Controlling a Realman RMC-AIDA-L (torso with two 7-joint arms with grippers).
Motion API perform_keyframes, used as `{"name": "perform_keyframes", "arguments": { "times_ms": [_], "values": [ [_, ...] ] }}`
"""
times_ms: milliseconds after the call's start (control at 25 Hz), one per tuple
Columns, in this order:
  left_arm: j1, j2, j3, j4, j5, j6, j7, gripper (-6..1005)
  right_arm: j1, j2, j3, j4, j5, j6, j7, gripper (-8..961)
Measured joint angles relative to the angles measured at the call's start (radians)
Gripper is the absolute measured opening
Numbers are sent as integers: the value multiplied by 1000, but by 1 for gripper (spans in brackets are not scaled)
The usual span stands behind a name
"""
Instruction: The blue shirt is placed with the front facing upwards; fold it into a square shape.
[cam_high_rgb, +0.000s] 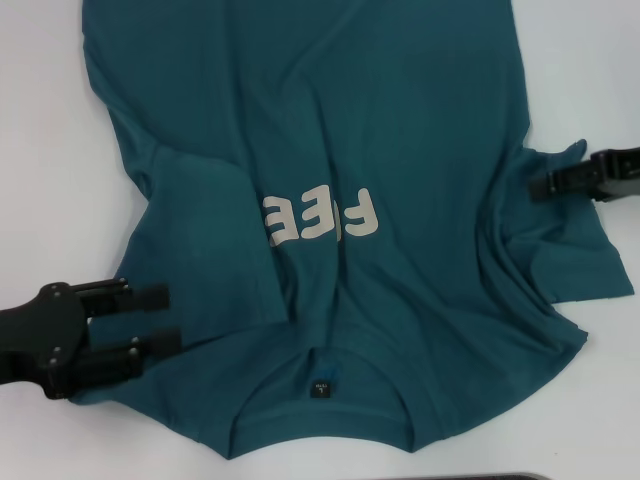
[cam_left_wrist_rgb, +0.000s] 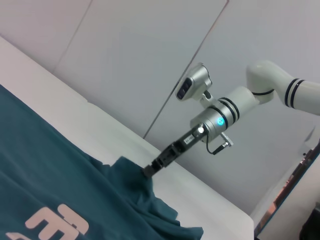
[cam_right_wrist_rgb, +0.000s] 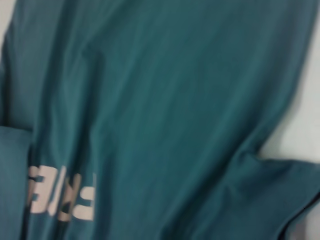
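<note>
the blue shirt (cam_high_rgb: 400, 150) lies spread across the white surface (cam_high_rgb: 40, 130), collar at its near edge. the right hand (cam_high_rgb: 533, 188) pinches the right sleeve near the right edge; the left hand (cam_high_rgb: 160, 320) hovers spread wide, empty, over the folded left side.

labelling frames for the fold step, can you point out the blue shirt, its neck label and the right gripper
blue shirt (cam_high_rgb: 330, 110): head view, on the plain chest cloth above the lettering.
neck label (cam_high_rgb: 319, 388): head view, on the small dark tag inside the collar.
right gripper (cam_high_rgb: 536, 188): head view, at its tips, shut on the shirt's edge.
</note>
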Motion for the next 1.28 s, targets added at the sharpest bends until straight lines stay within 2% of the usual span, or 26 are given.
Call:
{"name": "perform_keyframes", "arguments": {
  "times_ms": [280,560,1040,1280],
  "values": [
    [-1,1,-1,-1,-10,0,-2,648,2,4,-13,0,-44,7,-11,786],
    [-1,1,-1,-1,-11,0,-3,648,8,8,-71,-4,-46,4,-11,786],
    [-1,0,-1,-1,-13,0,-3,647,4,-6,-82,-7,-50,-29,-2,785],
    [-1,0,-1,-1,-19,0,-3,647,7,-5,-80,-5,-49,-44,-6,785]
  ]
}}
